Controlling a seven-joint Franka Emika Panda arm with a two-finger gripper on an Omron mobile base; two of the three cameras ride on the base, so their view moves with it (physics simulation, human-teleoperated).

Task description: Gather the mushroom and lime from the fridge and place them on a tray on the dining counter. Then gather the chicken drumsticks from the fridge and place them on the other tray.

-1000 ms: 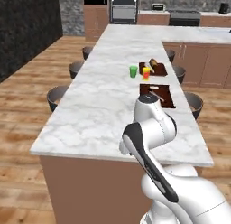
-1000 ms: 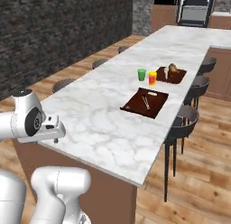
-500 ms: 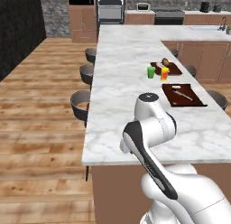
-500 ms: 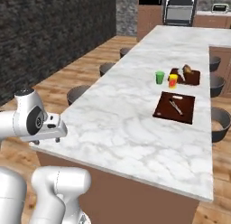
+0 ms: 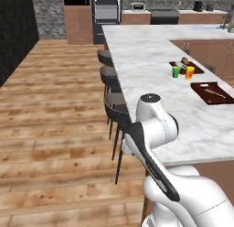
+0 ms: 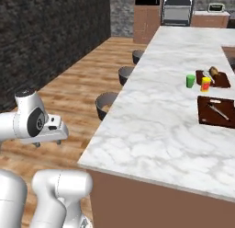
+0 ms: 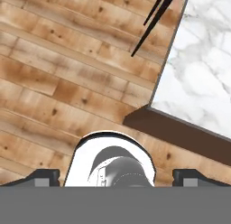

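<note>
The marble dining counter (image 5: 151, 61) (image 6: 160, 126) runs away to my right. Two dark brown trays lie on its far side. The nearer tray (image 5: 211, 92) (image 6: 216, 112) holds a thin utensil, and the farther tray (image 5: 185, 67) (image 6: 215, 77) holds a brownish item. My gripper (image 7: 115, 177) is open with nothing between its fingertips (image 7: 43, 175). It points down at the wooden floor beside the counter's corner (image 7: 198, 69). My arm is folded close over the base. The mushroom, lime and chicken drumsticks can't be made out.
Three dark stools (image 5: 112, 77) (image 6: 126, 74) line the counter's left side. A green cup (image 5: 176, 71) and an orange cup (image 5: 190, 72) stand by the farther tray. A dark stone wall (image 6: 46, 38) is at the left, with wooden floor (image 5: 50, 111) between. The open fridge (image 5: 106, 11) stands at the back.
The whole picture has shifted: the base has turned, so the counter now lies to the right and more floor shows. The arm's pose has stayed folded and the gripper open.
</note>
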